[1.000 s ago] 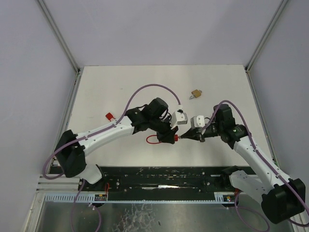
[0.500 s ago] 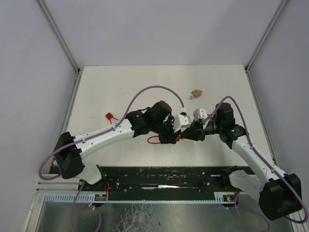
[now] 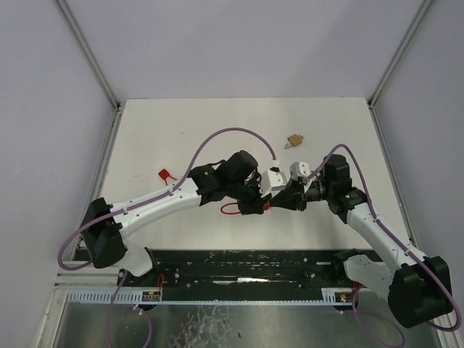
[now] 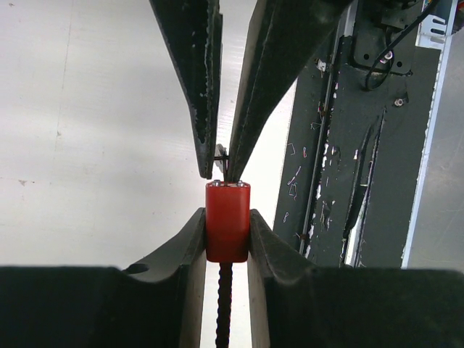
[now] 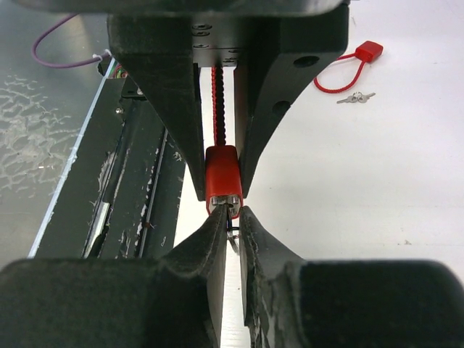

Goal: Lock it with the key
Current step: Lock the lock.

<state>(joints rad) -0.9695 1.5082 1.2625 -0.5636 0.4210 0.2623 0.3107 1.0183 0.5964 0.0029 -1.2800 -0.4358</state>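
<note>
My left gripper (image 4: pixel 227 233) is shut on a red padlock body (image 4: pixel 227 230) with a red cable shackle (image 3: pixel 230 211) trailing behind it. My right gripper (image 5: pixel 233 217) faces it tip to tip and is shut on a small key (image 5: pixel 231 230), whose blade sits at the lock's metal end face. In the top view both grippers (image 3: pixel 270 206) meet above the table's front middle. The key's blade is mostly hidden between my right fingertips (image 5: pixel 214 230).
A second red cable lock (image 3: pixel 165 175) with small keys lies on the table at the left; it also shows in the right wrist view (image 5: pixel 368 51). A brass padlock (image 3: pixel 294 140) lies further back. A black rail (image 3: pixel 246 264) runs along the near edge.
Both arms have barely moved. The right gripper has turned slightly at the lock's end face, and the left gripper has risen slightly with the lock.
</note>
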